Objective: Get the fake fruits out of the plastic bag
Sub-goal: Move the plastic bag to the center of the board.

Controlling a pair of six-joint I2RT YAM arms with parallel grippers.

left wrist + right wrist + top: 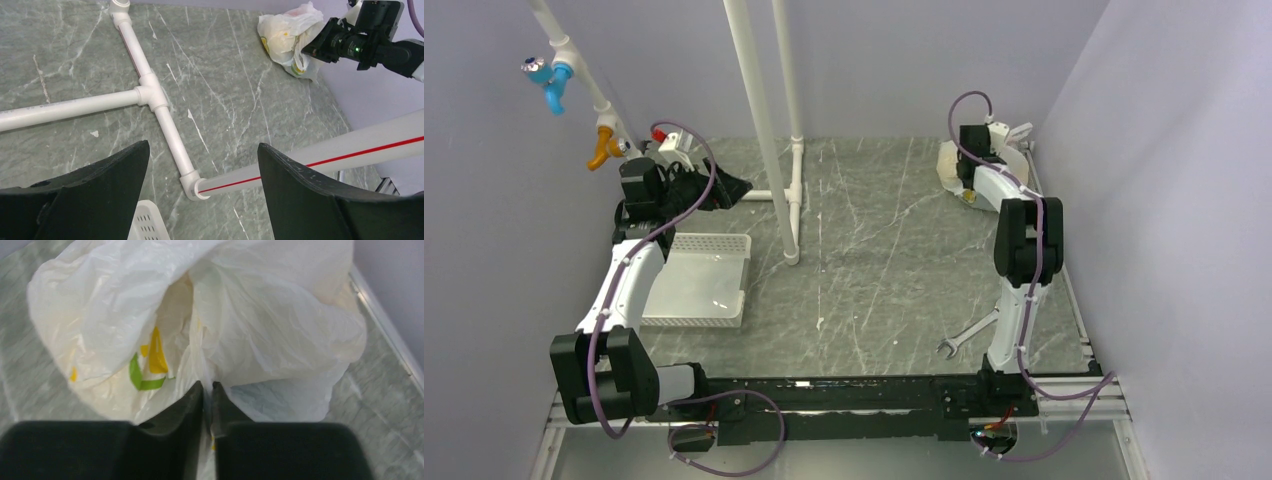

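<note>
1. Plastic bag (949,165) sits bunched on the surface (884,260) in the upper right of the top view, close against the foot of the right wall.
2. Right tool (207,386) is at the bag. Its fingers are pressed together on a thin fold of film, and the bulk of the bag swells straight ahead of the tips, filling the wrist frame.
3. Left tool (202,145) hangs spread wide, holding nothing, at the upper left of the top view. It is well apart from the bag, with the white pipe frame (769,150) between them, so the right arm is clearly nearer.
4. Fake fruits are not distinctly visible. Only a yellowish tint shows through the film, so they likely lie inside.
5. Neither the opening nor a long axis of the bag can be made out. The next move probably depends on lifting the pinched fold to expose the mouth.
</note>
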